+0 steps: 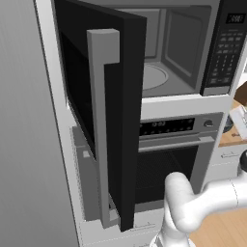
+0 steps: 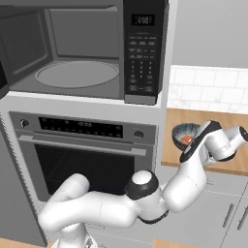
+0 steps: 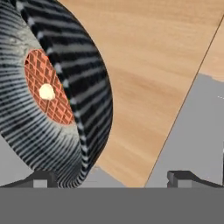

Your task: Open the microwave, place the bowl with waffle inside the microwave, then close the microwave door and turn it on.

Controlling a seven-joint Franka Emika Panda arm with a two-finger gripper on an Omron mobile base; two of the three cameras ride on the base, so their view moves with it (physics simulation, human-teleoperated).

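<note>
The microwave (image 1: 178, 53) stands open, its round glass turntable (image 2: 76, 73) bare. Its door (image 1: 128, 120) is swung out to the left, with the grey bar handle (image 1: 102, 125) facing me. The striped bowl (image 2: 185, 133) sits on the wooden counter (image 2: 227, 126) right of the microwave, holding the orange waffle (image 2: 186, 140). In the hand view the bowl (image 3: 83, 87) looms at the left, the waffle (image 3: 46, 87) inside it. My gripper (image 3: 113, 178) is open right beside the bowl, whose near rim lies just inside the left fingertip (image 3: 43, 177). From the right base view the gripper (image 2: 193, 143) hangs at the bowl's right side.
A silver oven (image 2: 87, 145) with a horizontal handle sits under the microwave. The keypad panel (image 2: 141, 53) flanks the cavity on the right. Grey drawers (image 2: 227, 208) run below the counter, and a tall grey panel (image 1: 24, 144) stands behind the open door.
</note>
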